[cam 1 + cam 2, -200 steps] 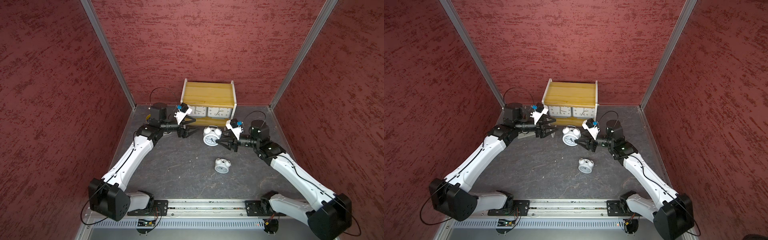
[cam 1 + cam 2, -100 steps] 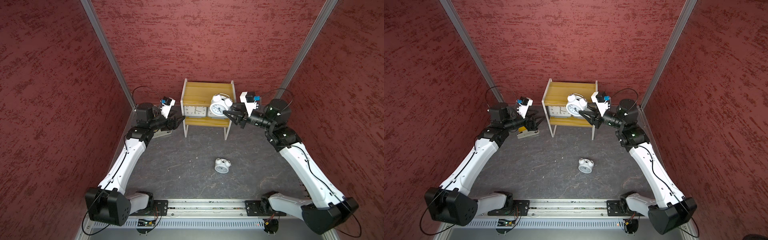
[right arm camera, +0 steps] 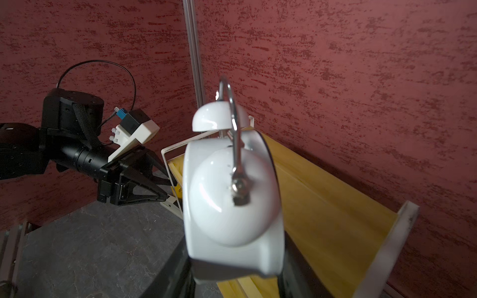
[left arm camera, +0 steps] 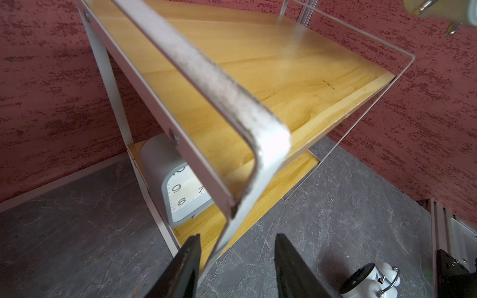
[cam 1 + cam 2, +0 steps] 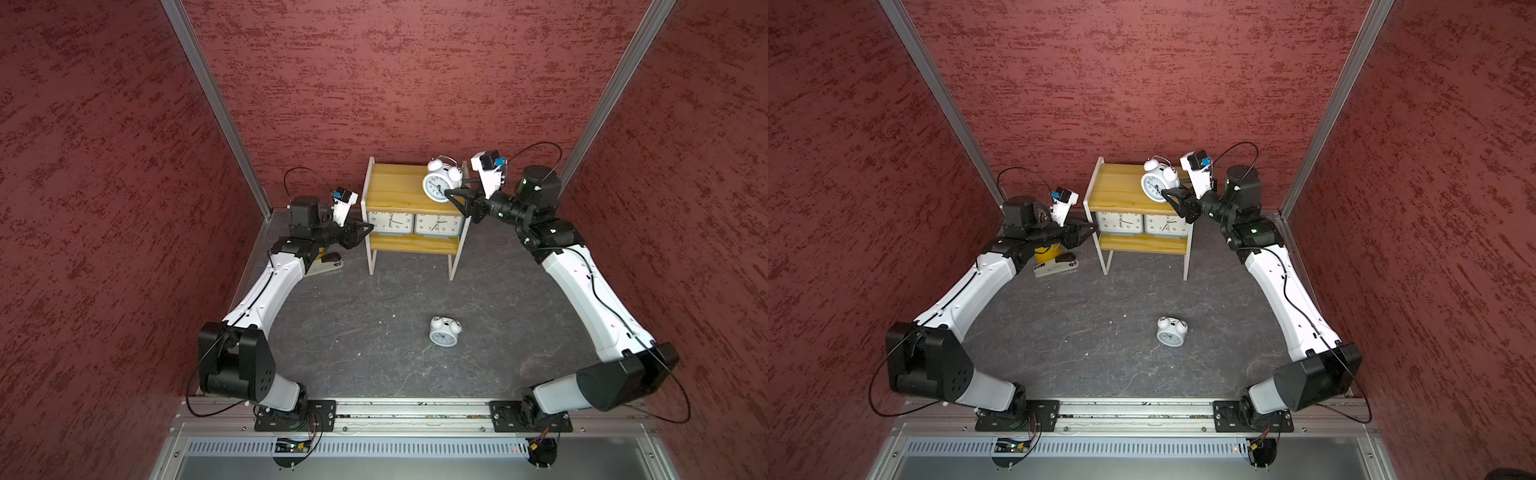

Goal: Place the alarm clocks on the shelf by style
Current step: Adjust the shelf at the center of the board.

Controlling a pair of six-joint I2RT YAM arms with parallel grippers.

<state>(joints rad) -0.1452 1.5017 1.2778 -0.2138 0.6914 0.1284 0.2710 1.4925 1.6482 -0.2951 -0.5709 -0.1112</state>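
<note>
**End effectors: one braces, one delivers**

The left end effector (image 4: 236, 237), jaws apart, straddles the left-side frame of the yellow-board, white-framed shelf (image 5: 395, 187), likely steadying it. Grey rounded-rectangular clocks (image 5: 390, 222) share its lower tier. The right end effector (image 5: 449, 194) clamps a white twin-bell clock (image 5: 440, 186) over its top board, separating styles.

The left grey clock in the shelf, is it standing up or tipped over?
Standing up. The grey rounded-rectangular clock rests on the yellowish wooden shelf's lower board, face forward, six at the bottom.
</note>
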